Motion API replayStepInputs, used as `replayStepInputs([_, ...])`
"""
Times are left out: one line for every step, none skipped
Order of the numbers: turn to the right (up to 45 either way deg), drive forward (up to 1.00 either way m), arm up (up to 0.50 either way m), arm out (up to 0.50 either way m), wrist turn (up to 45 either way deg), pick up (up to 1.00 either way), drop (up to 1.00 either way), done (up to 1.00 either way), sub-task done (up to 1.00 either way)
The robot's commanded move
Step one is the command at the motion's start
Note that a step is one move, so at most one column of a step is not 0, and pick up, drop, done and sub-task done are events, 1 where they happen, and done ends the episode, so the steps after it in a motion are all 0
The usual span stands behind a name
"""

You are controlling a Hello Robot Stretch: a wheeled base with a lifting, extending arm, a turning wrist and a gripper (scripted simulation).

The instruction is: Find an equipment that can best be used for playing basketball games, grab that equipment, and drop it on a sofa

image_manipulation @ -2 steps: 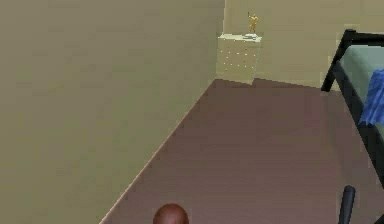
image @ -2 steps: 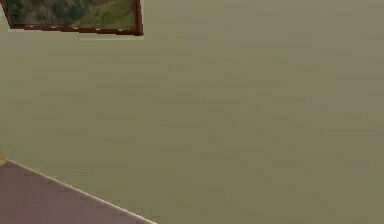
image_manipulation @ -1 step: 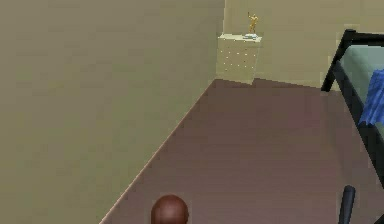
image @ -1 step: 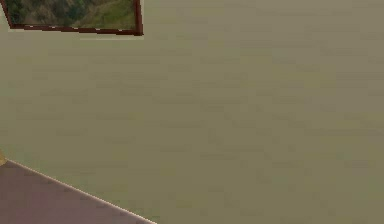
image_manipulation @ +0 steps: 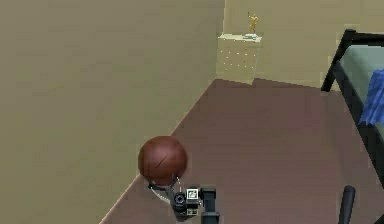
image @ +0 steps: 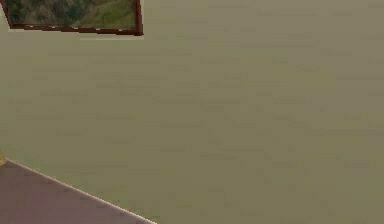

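In the forward view a framed picture point(image: 75, 15) at the upper left is cut off by the top edge. In the arm side view the basketball point(image_manipulation: 163, 159), round and reddish-brown with faint dark seams, shows low and left of centre, near the wall point(image_manipulation: 90, 90). The gripper point(image_manipulation: 168, 191) is just below it. Its fingers curve up around the bottom of the ball, so I can tell that it holds the ball. A bed point(image_manipulation: 352, 75) is cut off at the right edge.

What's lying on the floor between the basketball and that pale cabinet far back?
Nothing. In the arm side view the stretch from the basketball to the pale cabinet is bare brown floor, running beside the wall.
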Motion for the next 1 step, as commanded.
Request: replayStepInputs([0.0, 0.00, 0.38, 0.00, 0.0, 0.00, 0.00, 0.00, 0.00])
